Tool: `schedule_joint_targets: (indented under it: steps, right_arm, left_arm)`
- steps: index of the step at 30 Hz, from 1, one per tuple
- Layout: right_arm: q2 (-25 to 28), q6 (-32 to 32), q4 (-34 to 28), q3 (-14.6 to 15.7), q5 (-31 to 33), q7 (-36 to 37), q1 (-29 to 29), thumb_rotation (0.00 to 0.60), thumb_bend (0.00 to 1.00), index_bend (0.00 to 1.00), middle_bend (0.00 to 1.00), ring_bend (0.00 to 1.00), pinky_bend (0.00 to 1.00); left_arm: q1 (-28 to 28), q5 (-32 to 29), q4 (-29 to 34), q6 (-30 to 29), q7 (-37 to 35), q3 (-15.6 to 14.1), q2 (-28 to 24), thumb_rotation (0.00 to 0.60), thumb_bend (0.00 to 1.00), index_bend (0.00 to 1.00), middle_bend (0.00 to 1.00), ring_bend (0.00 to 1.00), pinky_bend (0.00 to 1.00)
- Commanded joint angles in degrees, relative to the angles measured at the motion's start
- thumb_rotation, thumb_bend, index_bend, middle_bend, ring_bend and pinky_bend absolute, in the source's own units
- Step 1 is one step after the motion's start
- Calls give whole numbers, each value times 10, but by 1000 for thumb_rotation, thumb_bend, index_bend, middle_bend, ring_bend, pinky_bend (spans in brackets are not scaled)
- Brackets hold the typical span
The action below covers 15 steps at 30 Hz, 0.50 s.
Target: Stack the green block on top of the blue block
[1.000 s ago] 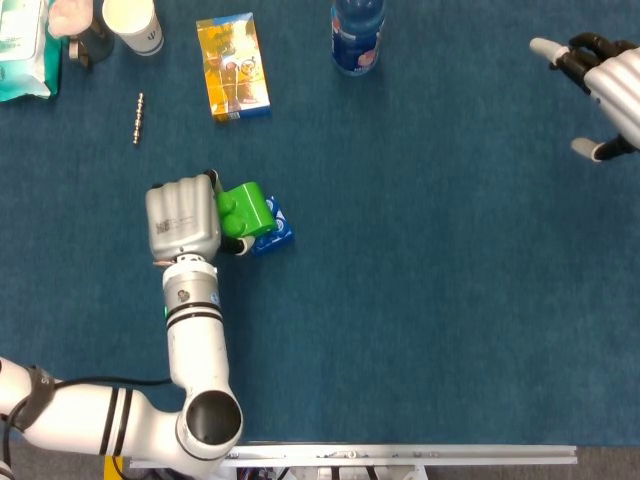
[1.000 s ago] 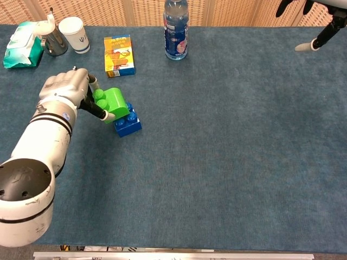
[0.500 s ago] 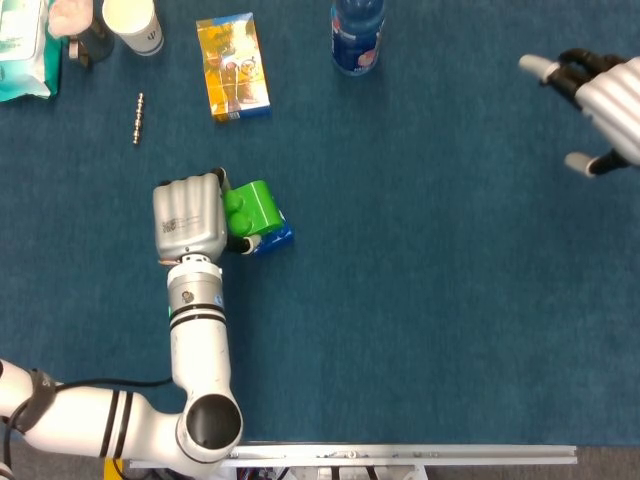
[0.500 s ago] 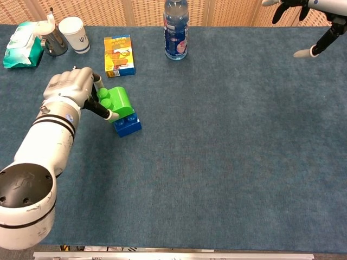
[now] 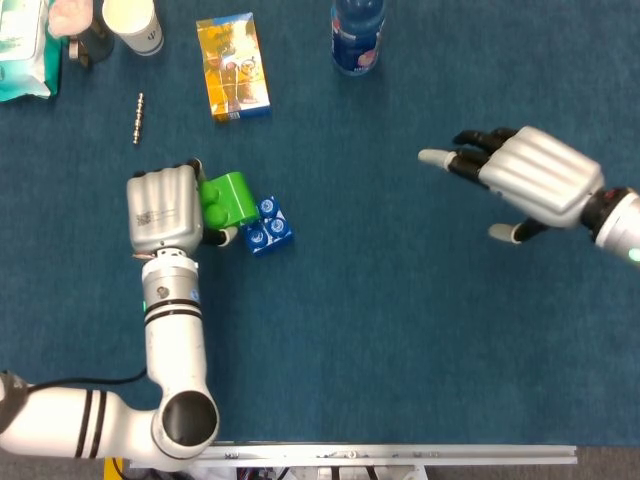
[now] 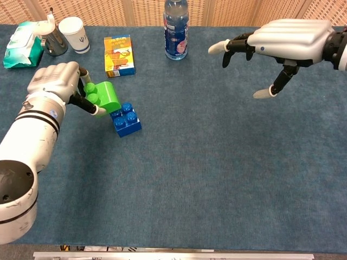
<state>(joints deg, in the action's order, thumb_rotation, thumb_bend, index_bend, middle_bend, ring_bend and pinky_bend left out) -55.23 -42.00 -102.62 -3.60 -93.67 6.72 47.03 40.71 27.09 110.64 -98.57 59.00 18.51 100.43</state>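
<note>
Setting: robot test bench in a lab or office room. Indicators: work table point(image 6: 217, 179) covered in blue carpet-like cloth, metal rail point(image 5: 400, 455) along its 6 o'clock edge, woven wall panel point(image 6: 146, 11) at 12 o'clock, assorted props (water bottle point(image 6: 176, 30), paper cup point(image 6: 74, 33), wipes pack point(image 6: 21, 49)) toward 11 o'clock.

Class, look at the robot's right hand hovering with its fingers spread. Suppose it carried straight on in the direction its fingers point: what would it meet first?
The right hand points leftward across the table. Roughly in that line lie the green block and the left hand holding it. Height is unclear, so it may pass above them.
</note>
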Motion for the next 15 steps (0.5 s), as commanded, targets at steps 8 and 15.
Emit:
schedule_joint_targets:
  steps: [8, 15]
  right_arm:
    - [-55, 53, -10, -6, 19, -36, 44, 600, 179, 44, 274, 136, 308]
    - [-95, 100, -4, -28, 76, -84, 83, 600, 183, 44, 274, 137, 308]
  left_arm:
    - [-9, 6, 8, 26, 0, -9, -36, 545, 39, 462, 450, 422, 315]
    - [-10, 0, 0, 34, 2, -6, -47, 554, 39, 462, 450, 423, 316]
